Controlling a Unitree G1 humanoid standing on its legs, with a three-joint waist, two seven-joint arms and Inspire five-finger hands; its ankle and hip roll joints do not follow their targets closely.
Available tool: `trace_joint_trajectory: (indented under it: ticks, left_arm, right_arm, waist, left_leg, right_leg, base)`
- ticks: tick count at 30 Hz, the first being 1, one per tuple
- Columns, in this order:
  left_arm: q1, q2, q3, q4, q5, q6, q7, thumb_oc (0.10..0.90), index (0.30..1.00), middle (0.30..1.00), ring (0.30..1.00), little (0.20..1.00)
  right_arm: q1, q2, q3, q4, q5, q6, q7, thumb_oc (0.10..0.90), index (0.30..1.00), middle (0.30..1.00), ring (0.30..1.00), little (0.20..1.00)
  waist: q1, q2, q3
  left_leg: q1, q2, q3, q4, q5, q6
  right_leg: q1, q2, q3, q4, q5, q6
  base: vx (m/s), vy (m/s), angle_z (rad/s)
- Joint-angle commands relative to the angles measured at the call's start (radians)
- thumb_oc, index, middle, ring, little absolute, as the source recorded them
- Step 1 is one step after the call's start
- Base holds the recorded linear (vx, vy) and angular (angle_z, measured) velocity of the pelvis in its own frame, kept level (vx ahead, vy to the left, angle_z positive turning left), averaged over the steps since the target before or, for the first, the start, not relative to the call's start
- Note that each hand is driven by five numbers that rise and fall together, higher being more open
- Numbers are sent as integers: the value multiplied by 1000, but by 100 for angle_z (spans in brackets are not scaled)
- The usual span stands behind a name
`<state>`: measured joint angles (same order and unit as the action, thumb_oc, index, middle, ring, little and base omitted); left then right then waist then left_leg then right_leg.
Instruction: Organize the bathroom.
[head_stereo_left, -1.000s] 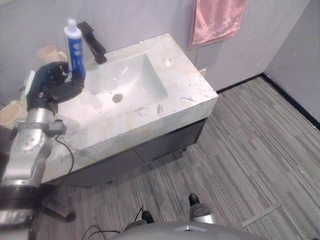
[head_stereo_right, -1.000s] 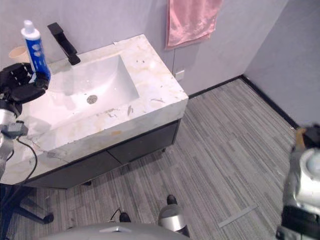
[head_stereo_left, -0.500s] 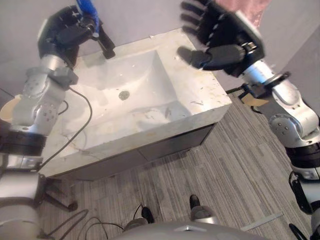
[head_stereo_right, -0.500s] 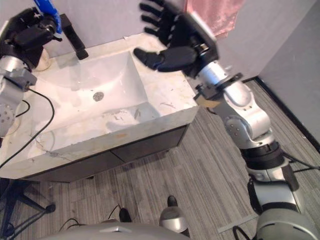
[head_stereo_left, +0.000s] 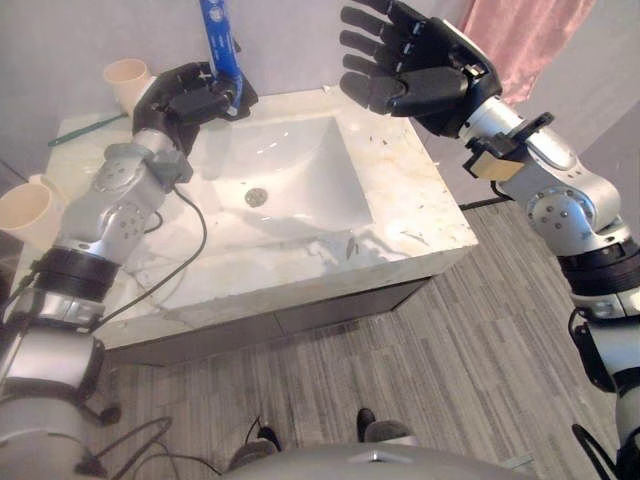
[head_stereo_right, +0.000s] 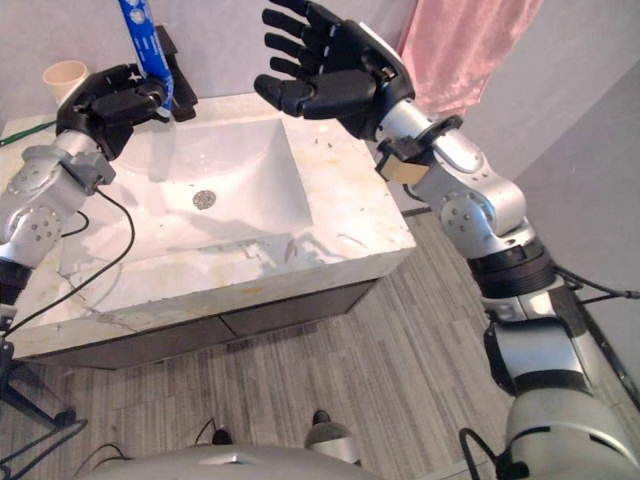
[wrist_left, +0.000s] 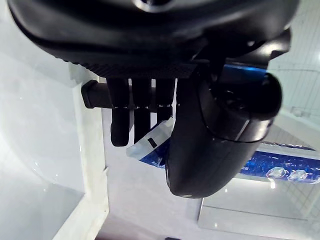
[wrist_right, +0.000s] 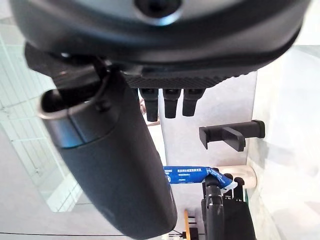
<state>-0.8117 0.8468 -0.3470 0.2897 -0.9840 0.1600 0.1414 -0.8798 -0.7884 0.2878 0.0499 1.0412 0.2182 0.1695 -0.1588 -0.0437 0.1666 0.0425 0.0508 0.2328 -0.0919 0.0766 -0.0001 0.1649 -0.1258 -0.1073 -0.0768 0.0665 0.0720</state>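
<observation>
Nearest: striped grey floor (head_stereo_left: 480, 360) below a dark cabinet front (head_stereo_right: 300, 310) carrying a marble-patterned vanity top (head_stereo_left: 420, 215). Set into the top, a white rectangular basin (head_stereo_left: 290, 185) with a round drain (head_stereo_left: 257, 198).

Above the basin's back left corner: left hand (head_stereo_left: 190, 95), fingers curled round the lower end of a blue toothpaste tube (head_stereo_left: 220, 45), held upright and clear of the counter; in the left wrist view, tube (wrist_left: 280, 165) clamped between thumb and fingers (wrist_left: 142, 117).

Above the back right part of the top: right hand (head_stereo_right: 330, 75), raised with palm facing the basin, fingers spread and straight, holding nothing; well apart from the tube.

Behind the left hand: black faucet (head_stereo_right: 172, 70), partly hidden, at the basin's rear edge. Further left on the counter: a beige cup (head_stereo_left: 128, 80) near the wall, a second beige cup (head_stereo_left: 25, 215) at the left margin, and a thin green stick-like item (head_stereo_left: 85, 128), too small to identify.

Farthest: grey wall (head_stereo_left: 290, 40), with a pink towel (head_stereo_left: 520, 40) hanging at upper right.
</observation>
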Motion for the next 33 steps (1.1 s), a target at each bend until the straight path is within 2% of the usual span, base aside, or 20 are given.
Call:
trace_joint_trajectory:
  ticks: [1,5,14,23,29,33]
  left_arm:
    - [-243,-28,8,17,-45,-102,-9,400,300,300,300,300]
    - [-268,-62,-24,20,-49,-99,-14,400,300,300,300,300]
    - [-311,-90,-68,9,-46,-83,-2,400,300,300,300,300]
    - [-320,-59,-71,-14,-2,-67,-21,400,300,300,300,300]
    - [-323,-45,-69,-47,-16,-76,-33,400,300,300,300,300]
    - [-326,-44,-78,-70,-53,-59,-53,400,300,300,300,300]
  right_arm:
    - [-154,2,50,47,38,-63,12,800,900,900,900,900]
    - [-183,16,80,95,39,-45,17,800,900,900,900,900]
    - [-232,33,113,165,30,-73,8,800,900,900,900,900]
    - [-272,15,116,237,0,-98,0,800,900,900,900,900]
    - [-290,9,119,281,7,-106,4,800,900,900,900,900]
    - [-305,17,125,316,21,-108,23,800,900,900,900,900]
  waist:
    - [18,39,-161]
    - [21,37,-165]
    - [31,35,-166]
    - [54,35,-171]
    - [65,34,-171]
    - [73,36,-174]
  left_leg:
    - [81,-23,1,53,-98,-39]
    - [86,-25,-4,44,-97,-36]
    - [93,-30,-23,30,-98,-32]
    - [91,-34,-48,27,-101,-29]
    - [93,-36,-61,25,-101,-30]
    - [94,-34,-68,22,-98,-33]
  right_leg:
    - [-60,125,12,62,-116,37]
    - [-60,126,11,59,-114,39]
    - [-62,127,12,56,-109,41]
    - [-61,129,7,54,-109,41]
    - [-56,131,3,49,-110,38]
    - [-52,134,-3,42,-108,36]
  base:
    - [2,-11,5]
    - [5,-9,7]
    - [-7,-10,4]
    - [-26,-20,4]
    - [-32,-28,6]
    - [-45,-34,-2]
